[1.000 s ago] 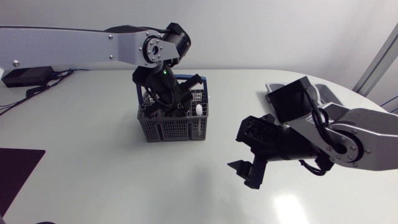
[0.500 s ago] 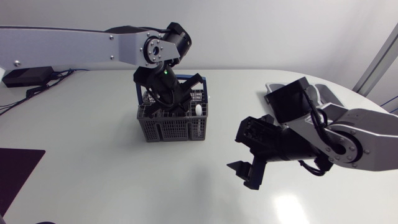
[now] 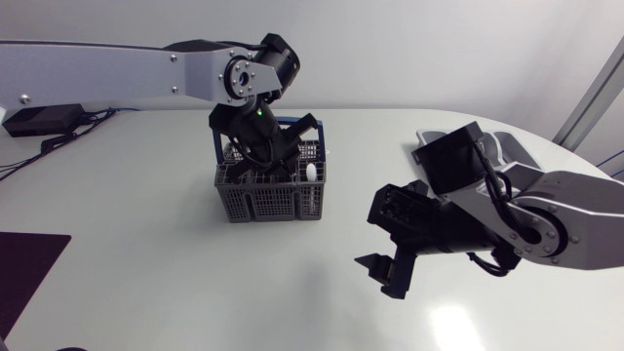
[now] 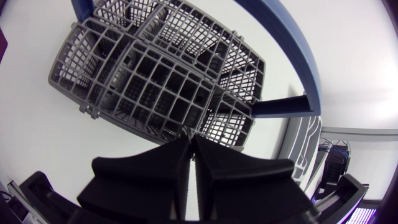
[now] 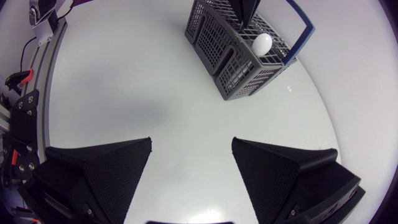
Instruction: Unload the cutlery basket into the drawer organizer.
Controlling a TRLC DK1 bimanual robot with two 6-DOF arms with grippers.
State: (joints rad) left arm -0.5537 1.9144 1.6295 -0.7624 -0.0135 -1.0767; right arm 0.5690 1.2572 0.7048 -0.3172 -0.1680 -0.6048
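The grey mesh cutlery basket (image 3: 273, 192) with a blue handle (image 3: 319, 127) stands at the table's back middle. My left gripper (image 3: 261, 164) points down into the basket's middle, shut; no cutlery shows between its fingers (image 4: 211, 163), whose tips sit just above the basket's compartments (image 4: 163, 84). A white rounded piece (image 3: 310, 173) sticks up in the basket's right part, also in the right wrist view (image 5: 262, 42). My right gripper (image 3: 383, 274) hangs open and holds nothing above bare table, right of and nearer than the basket (image 5: 239, 51).
A pale grey tray (image 3: 509, 148) lies at the back right, mostly hidden behind my right arm. A dark mat (image 3: 24, 265) lies at the table's front left corner. Bare table lies between the basket and my right gripper.
My left gripper's fingers have come together inside the basket. The right arm has stayed where it was.
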